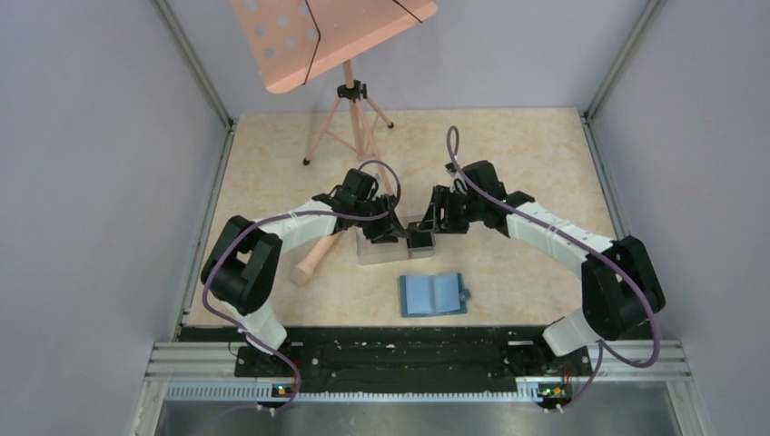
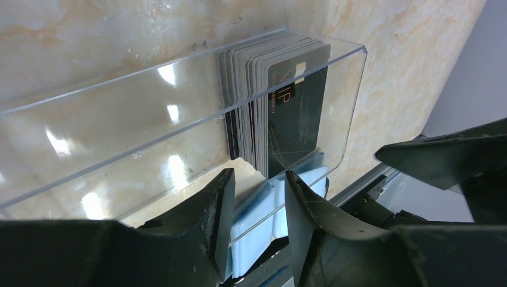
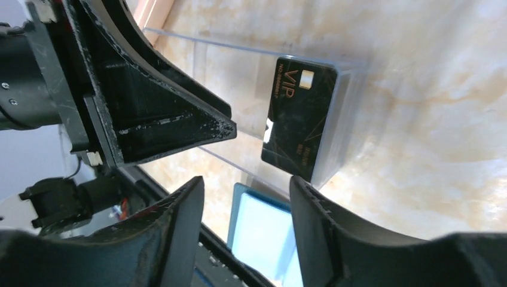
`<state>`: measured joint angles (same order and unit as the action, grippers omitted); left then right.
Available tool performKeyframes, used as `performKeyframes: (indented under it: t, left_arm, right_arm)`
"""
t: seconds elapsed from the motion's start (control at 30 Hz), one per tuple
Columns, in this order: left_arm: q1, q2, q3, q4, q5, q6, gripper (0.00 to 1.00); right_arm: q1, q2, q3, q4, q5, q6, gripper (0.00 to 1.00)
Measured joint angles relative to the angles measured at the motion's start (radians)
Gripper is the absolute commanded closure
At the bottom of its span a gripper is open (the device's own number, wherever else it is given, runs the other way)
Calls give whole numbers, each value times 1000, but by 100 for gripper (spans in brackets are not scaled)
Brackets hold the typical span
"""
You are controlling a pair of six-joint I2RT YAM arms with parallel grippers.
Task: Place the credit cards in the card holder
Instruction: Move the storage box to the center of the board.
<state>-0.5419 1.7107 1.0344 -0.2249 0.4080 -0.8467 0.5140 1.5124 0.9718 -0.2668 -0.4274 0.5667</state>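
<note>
Your credit cards [image 2: 281,107] stand on edge as a dark stack at one end of the clear plastic box [image 2: 119,113], the front one reading VIP. The card holder [image 1: 433,294] lies open on the table [image 1: 545,163], apart from the box, on the side nearer the arm bases. Your left gripper [image 2: 258,179] sits low against the box, jaws parted, gripping nothing you can see. Your right gripper [image 3: 246,182] hangs near the stack, jaws released and empty.
</note>
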Motion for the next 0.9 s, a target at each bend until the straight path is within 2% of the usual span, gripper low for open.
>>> performKeyframes:
  t: [0.1, 0.2, 0.37, 0.47, 0.63, 0.9]
  left_arm:
    - [0, -1, 6, -2, -6, 3, 58]
    - [0, -1, 6, -5, -7, 3, 59]
    - [0, -1, 6, -7, -9, 2, 62]
    - [0, -1, 6, -7, -13, 2, 64]
    - [0, -1, 6, -9, -23, 2, 70]
    - [0, 0, 13, -56, -65, 8, 72]
  right_arm:
    - [-3, -26, 27, -42, 72, -26, 42]
    - [-9, 0, 59, -65, 106, -53, 46]
    - [-5, 123, 71, -94, 90, -98, 61]
    - [5, 193, 71, -105, 51, -112, 67]
    - [34, 206, 71, -93, 6, -109, 66]
    - [72, 206, 69, -65, -35, -80, 59]
